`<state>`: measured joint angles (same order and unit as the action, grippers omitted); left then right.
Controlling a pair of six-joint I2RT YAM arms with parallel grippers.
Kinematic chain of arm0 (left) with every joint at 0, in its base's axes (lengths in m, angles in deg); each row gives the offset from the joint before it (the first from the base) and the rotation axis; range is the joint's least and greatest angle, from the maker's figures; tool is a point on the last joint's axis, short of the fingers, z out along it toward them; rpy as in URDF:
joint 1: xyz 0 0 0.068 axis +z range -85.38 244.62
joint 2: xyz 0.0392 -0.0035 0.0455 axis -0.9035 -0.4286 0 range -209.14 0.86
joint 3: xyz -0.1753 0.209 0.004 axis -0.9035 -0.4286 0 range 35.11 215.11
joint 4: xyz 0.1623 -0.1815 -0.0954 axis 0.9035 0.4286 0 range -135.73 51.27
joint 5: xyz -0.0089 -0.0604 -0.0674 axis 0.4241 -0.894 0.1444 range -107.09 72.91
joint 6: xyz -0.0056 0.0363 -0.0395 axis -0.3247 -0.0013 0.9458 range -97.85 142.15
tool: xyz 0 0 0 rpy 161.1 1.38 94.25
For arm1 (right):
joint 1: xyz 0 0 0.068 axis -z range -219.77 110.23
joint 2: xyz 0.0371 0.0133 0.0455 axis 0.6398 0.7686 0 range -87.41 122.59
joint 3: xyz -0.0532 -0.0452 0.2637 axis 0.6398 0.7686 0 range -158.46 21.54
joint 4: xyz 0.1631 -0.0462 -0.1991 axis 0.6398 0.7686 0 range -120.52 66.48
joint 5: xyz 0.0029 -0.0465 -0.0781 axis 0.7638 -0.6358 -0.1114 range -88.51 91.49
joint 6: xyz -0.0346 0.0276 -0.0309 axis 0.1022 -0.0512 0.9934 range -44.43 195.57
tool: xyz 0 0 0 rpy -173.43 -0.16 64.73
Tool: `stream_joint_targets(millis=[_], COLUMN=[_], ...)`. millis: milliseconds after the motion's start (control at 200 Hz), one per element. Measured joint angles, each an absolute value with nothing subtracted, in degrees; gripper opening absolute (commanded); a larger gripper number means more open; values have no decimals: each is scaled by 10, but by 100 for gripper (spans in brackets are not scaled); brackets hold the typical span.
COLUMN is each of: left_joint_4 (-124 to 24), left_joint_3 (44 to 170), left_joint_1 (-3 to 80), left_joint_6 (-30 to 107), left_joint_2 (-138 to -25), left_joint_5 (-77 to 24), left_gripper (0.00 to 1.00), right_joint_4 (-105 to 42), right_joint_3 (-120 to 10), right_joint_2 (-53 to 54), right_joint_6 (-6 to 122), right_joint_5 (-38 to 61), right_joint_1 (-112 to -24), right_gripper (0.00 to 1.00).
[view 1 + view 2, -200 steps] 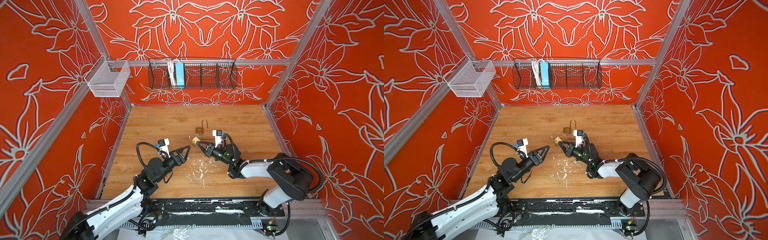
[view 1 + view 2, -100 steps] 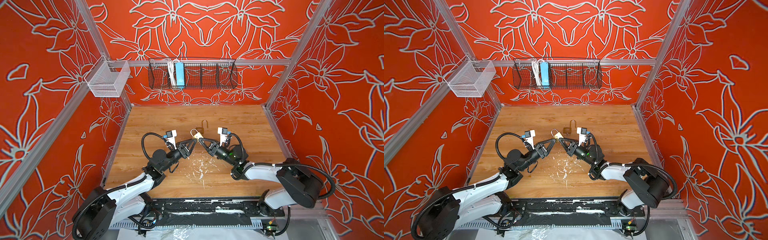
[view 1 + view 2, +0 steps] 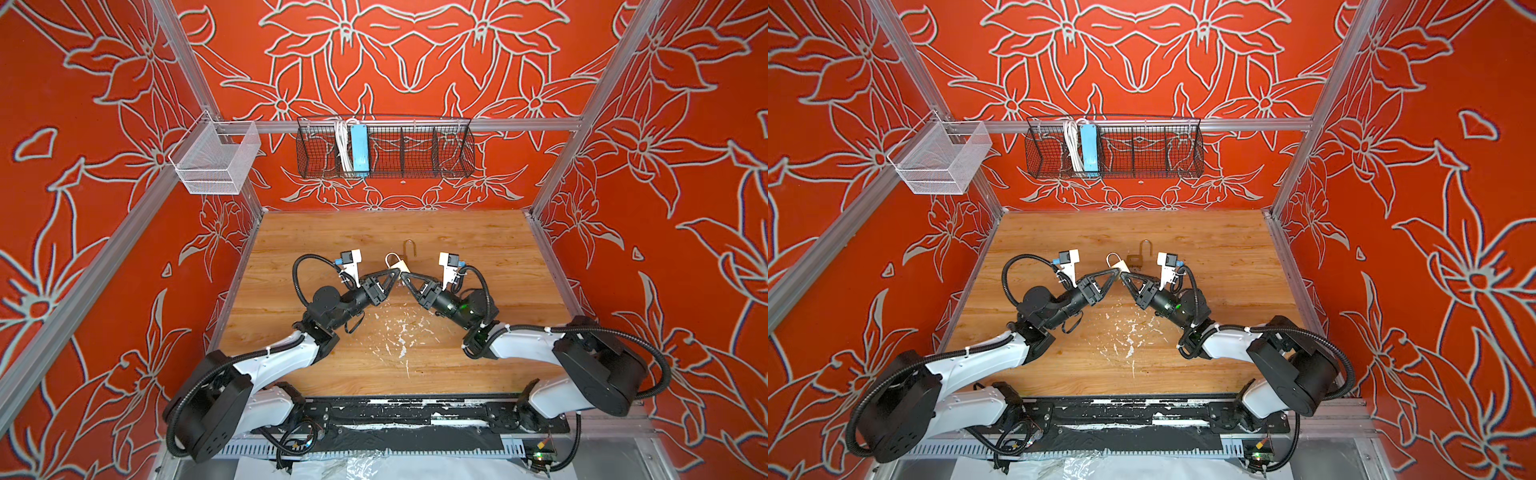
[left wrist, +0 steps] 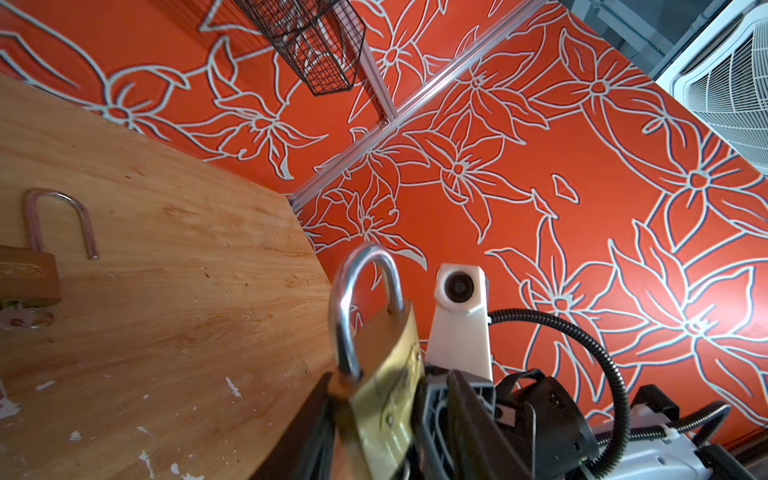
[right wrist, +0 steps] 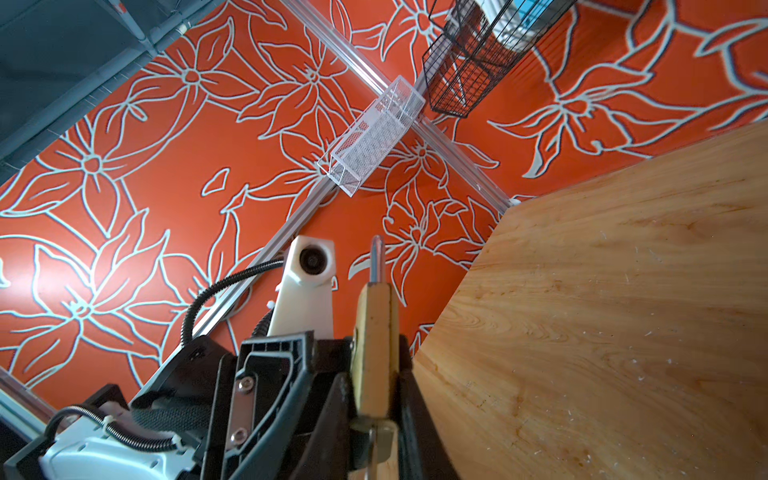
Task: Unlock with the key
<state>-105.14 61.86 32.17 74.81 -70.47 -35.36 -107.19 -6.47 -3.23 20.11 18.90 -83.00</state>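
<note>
Red floral walls enclose a wooden tabletop, above which a brass padlock, shackle closed, is clamped edgewise in the right gripper. The left gripper is set at its body, jaws narrowed; a grip cannot be confirmed. Bracing the lock is judged the step in hand. Next, the key, seemingly in the bottom of the held padlock, is needed. A second earlier the left gripper was wide and well back.
</note>
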Motion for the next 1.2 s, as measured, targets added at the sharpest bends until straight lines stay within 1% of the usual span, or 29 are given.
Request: stream_joint_targets(millis=[85, 135, 345, 475, 545, 646, 661, 691, 711, 791, 821, 896, 971, 1011, 1131, 1201], left_joint_4=[-1067, -1082, -1125, -1152, -1152, -1136, -1131, -1118, -1108, -1067, -1051, -1008, -954, -930, -865, -837], left_joint_3=[627, 628, 648, 653, 656, 659, 660, 661, 661, 661, 661, 661, 659, 659, 658, 658], left_joint_1=[323, 325, 335, 336, 336, 334, 333, 332, 330, 325, 322, 315, 322, 328, 336, 336], left_joint_6=[753, 759, 791, 804, 808, 810, 810, 810, 809, 804, 801, 790, 775, 767, 744, 729], left_joint_2=[-724, -735, -764, -765, -765, -762, -761, -757, -753, -731, -720, -687, -648, -633, -604, -599], left_joint_5=[-364, -371, -409, -426, -430, -436, -438, -440, -441, -444, -446, -450, -429, -416, -392, -393], left_gripper=[44, 40, 15, 5, 0, 0, 0, 0, 0, 0, 0, 0, 0, 0, 0, 0], right_joint_4=[-1069, -1066, -1069, -1072, -1067, -1054, -1051, -1039, -1030, -982, -960, -906, -847, -814, -730, -693], right_joint_3=[-65, -65, -60, -58, -56, -45, -43, -39, -36, -32, -31, -31, -29, -28, -28, -28], right_joint_2=[-33, -34, -47, -65, -74, -89, -92, -102, -108, -142, -159, -200, -246, -271, -326, -348], right_joint_6=[200, 200, 198, 193, 195, 199, 200, 202, 204, 215, 223, 250, 294, 322, 377, 398], right_joint_5=[197, 200, 198, 198, 197, 188, 187, 185, 184, 185, 187, 193, 179, 169, 151, 144], right_joint_1=[-832, -833, -833, -833, -833, -836, -836, -837, -838, -842, -844, -850, -844, -838, -834, -834], right_gripper=[0, 0, 0, 0, 0, 0, 3, 12, 14, 16, 19, 32, 41, 44, 47, 52])
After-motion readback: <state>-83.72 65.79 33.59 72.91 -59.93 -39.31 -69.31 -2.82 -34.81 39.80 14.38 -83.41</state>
